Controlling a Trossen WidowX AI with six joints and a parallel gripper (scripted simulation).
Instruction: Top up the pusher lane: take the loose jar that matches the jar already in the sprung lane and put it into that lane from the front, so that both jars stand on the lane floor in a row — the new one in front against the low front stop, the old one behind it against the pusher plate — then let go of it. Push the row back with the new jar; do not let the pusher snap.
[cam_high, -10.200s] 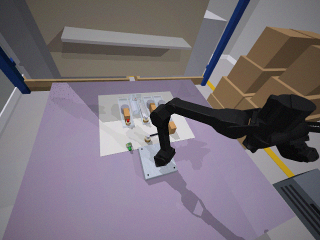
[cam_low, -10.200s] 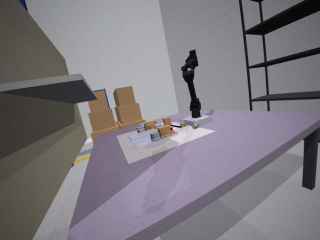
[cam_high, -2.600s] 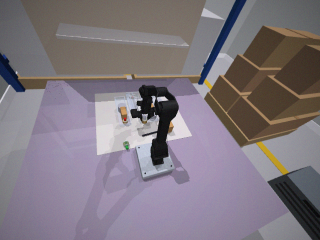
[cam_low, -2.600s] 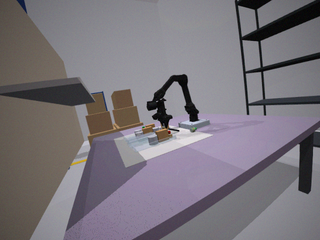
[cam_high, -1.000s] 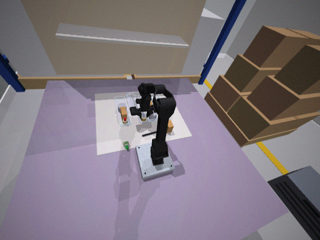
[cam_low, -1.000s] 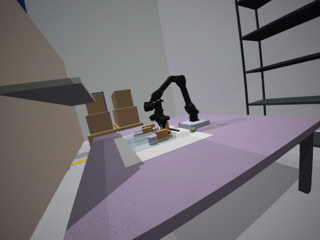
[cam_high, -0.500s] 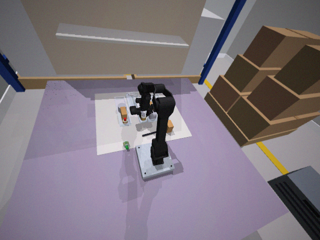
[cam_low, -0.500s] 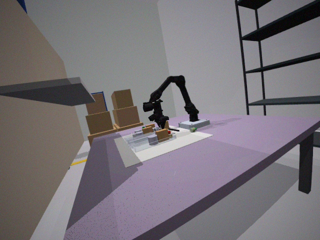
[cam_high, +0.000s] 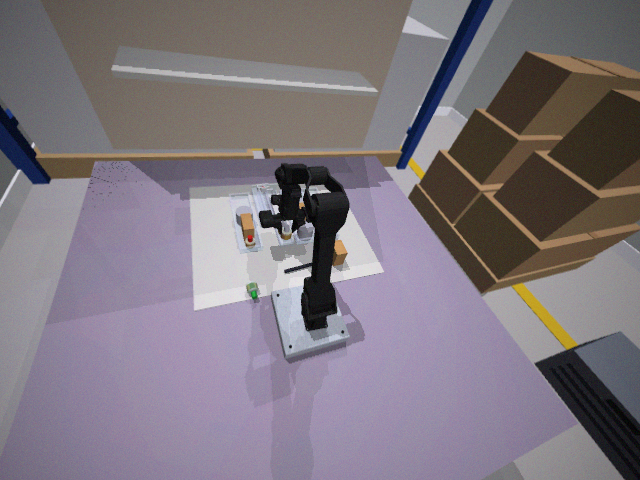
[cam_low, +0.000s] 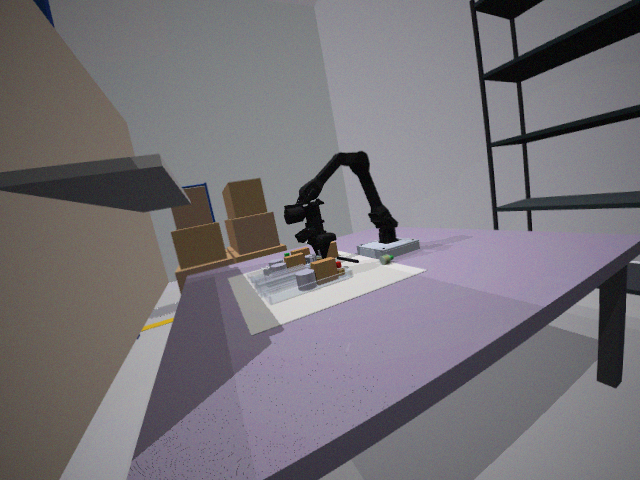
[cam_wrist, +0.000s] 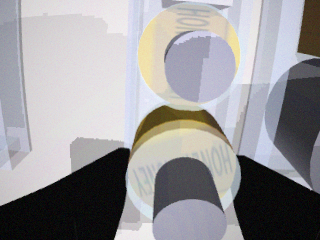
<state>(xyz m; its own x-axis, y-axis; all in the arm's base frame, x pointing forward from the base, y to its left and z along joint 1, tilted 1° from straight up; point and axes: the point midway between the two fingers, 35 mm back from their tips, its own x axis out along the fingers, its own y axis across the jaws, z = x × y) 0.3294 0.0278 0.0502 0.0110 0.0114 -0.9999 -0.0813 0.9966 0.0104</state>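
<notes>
My gripper (cam_high: 287, 223) (cam_low: 323, 254) (cam_wrist: 180, 163) is shut on a honey jar with a grey lid. The held honey jar (cam_high: 286, 233) (cam_wrist: 175, 140) is at the front end of the middle clear lane (cam_wrist: 134, 30). Its lid points to the lower edge of the wrist view, so it looks tilted. The old honey jar (cam_wrist: 151, 55) stands right behind it in the lane, seen from above, and the two look nearly touching. I cannot tell whether the held jar's base rests on the lane floor. The front stop and most of the pusher plate are hidden or too small.
The left lane holds an orange box (cam_high: 247, 225) (cam_low: 324, 270) and a red-capped jar (cam_high: 250, 241). A dark grey jar (cam_wrist: 297, 115) is close on the right. A green-capped jar (cam_high: 251, 289) (cam_low: 385, 259), a black bar (cam_high: 298, 268) and another orange box (cam_high: 339, 253) lie nearer the base.
</notes>
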